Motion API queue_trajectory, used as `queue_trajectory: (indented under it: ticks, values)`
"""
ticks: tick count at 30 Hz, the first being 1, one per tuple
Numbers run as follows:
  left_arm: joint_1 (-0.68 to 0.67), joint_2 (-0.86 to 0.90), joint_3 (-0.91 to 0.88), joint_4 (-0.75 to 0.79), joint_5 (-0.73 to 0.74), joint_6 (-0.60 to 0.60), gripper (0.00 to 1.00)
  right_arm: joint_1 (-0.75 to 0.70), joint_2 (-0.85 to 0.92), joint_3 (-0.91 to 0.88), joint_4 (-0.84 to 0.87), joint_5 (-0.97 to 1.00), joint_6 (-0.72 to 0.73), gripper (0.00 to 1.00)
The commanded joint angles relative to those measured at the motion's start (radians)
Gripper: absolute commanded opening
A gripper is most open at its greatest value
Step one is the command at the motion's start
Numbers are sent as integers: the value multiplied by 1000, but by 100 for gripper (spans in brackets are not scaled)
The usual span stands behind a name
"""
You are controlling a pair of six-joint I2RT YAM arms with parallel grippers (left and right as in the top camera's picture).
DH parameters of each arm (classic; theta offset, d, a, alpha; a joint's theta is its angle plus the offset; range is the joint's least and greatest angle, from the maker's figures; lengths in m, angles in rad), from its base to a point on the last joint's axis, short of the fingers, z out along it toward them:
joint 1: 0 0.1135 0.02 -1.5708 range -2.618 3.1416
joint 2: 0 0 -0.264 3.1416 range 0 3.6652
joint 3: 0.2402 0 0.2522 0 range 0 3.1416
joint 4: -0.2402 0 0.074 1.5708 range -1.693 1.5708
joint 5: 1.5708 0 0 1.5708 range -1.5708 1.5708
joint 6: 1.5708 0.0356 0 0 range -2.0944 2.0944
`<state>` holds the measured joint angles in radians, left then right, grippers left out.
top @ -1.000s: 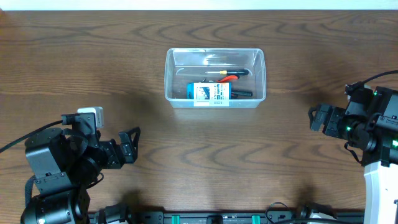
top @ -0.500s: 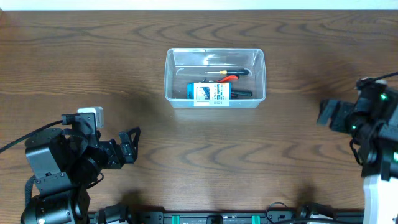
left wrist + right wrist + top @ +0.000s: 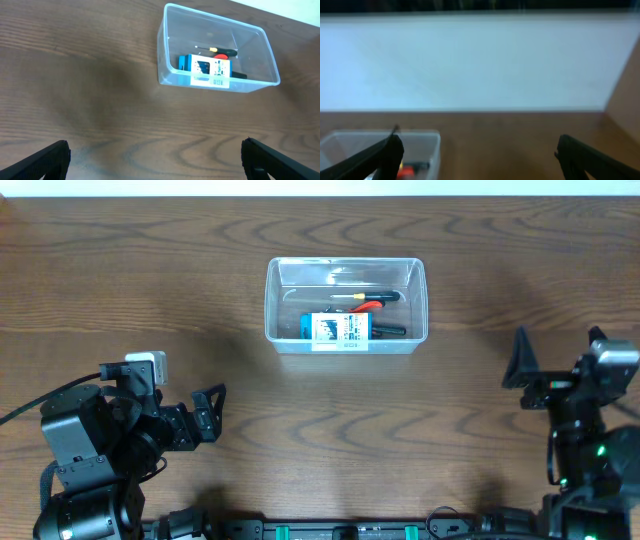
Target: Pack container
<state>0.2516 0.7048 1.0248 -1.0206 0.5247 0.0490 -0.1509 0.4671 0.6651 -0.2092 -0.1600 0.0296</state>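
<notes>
At the near edge the left gripper [image 3: 212, 412] sits where it was a second ago, jaws spread wide and holding nothing, high over the table [image 3: 300, 440] and aimed toward the right. The right gripper [image 3: 557, 358] has changed: a second ago it pointed left, and now its arm has drawn back toward the near right corner and the jaws point at the far side, spread wide and empty; its wrist view is blurred. Farther out, in the middle of the table and well apart from both grippers, the container [image 3: 270, 300] has not moved. It stands upright, open side up, long axis running left to right along the far edge. Inside lie a blue-and-white box [image 3: 338, 328] against the near wall and an orange-handled tool [image 3: 368, 305] behind it
</notes>
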Motion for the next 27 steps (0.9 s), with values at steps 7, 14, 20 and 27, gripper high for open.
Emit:
queue_trajectory:
  ticks: [7, 14, 20, 27]
  values:
    - [2, 1, -2, 2, 14, -5, 98, 66, -157, -203, 206, 3, -62, 99]
    - [2, 1, -2, 2, 14, -5, 98, 70, -278, -327, 256, 3, -79, 99]
    - [2, 1, -2, 2, 14, -5, 98, 70, -363, -394, 261, 3, -79, 99]
    - [2, 1, -2, 2, 14, -5, 98, 70, -437, -449, 262, 2, -79, 99]
